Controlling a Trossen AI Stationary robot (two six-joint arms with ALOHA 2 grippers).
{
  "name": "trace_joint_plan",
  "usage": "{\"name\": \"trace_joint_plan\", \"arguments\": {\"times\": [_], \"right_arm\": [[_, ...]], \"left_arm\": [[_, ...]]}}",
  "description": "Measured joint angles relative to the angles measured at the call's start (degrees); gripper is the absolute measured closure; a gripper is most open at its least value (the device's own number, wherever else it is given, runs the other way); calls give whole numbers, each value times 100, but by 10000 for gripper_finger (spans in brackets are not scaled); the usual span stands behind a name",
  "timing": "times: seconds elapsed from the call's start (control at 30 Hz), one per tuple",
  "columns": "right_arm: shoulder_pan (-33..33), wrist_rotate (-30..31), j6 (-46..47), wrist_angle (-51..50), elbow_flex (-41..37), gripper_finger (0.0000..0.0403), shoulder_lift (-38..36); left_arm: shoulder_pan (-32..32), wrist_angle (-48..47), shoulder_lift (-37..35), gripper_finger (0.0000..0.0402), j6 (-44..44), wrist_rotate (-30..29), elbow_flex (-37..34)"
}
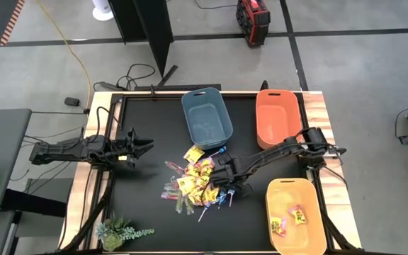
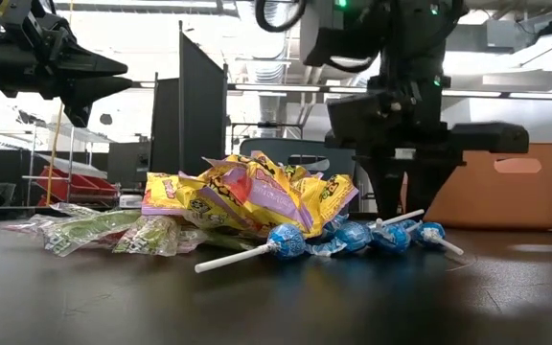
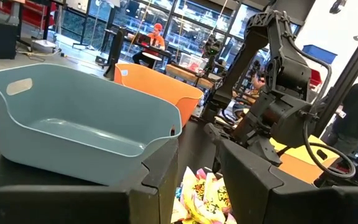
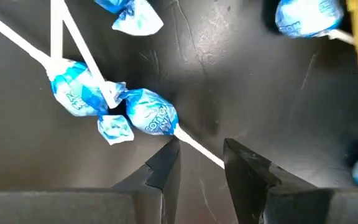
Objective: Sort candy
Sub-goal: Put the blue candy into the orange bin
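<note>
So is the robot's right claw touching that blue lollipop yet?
Apart. The right wrist view shows the right gripper open above the blue lollipop, its white stick passing between the fingertips with dark table showing on each side.

A blue-grey bin (image 1: 207, 116) and an orange bin (image 1: 278, 117) stood side by side at the far edge of the black bench (image 1: 147, 191). A yellow bin (image 1: 295, 215) sat at the near right corner, and a small green plant (image 1: 119, 230) at the near left.
</note>
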Motion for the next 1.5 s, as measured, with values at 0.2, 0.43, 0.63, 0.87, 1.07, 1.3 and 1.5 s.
{"name": "trace_joint_plan", "arguments": {"times": [0.2, 0.43, 0.63, 0.87, 1.07, 1.3, 1.5], "right_arm": [[68, 55, -37, 304, -269, 270, -24], [113, 42, -6, 348, -281, 336, -17], [121, -58, 333, 351, -281, 393, -15], [178, -45, 628, 96, -75, 400, -10], [141, 2, 681, -168, 414, 402, -11], [21, 191, 917, -743, 1087, 403, -15], [-191, 437, 1168, -403, 1267, 403, -289]], "left_arm": [[-1, -1, -1, 286, 0, 0, 0], [0, 1, 1, 286, 1, 0, 0], [0, 1, 1, 286, 2, 0, 0], [0, 1, 0, 286, 2, 0, 0], [0, 1, 1, 286, 2, 0, 0], [0, 1, 1, 286, 1, 0, 0], [0, 1, 0, 286, 2, 0, 0]]}}
